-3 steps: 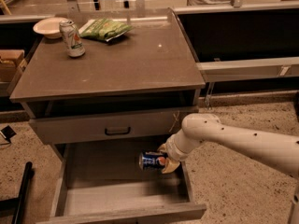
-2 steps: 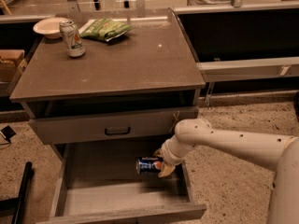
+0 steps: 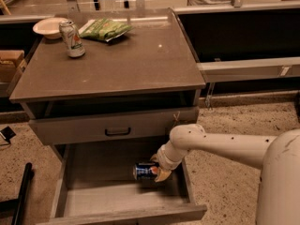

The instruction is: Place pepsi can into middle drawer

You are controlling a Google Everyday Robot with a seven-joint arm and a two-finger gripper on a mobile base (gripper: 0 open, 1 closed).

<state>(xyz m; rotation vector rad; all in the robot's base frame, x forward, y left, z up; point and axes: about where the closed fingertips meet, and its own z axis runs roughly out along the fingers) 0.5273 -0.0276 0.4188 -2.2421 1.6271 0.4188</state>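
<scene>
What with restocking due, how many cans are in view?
2. The pale can stands on the cabinet top; the gripper holds the pepsi can inside the middle drawer. Others may be hidden.

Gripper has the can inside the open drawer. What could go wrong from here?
1. The gripper holds the pepsi can on its side; once released, it may roll on the flat floor of the middle drawer.
2. The arm passes just under the upper drawer front; pulling straight up might strike it.

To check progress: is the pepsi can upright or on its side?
On its side: the gripper holds the pepsi can horizontal, silver end facing left, inside the open middle drawer.
</scene>
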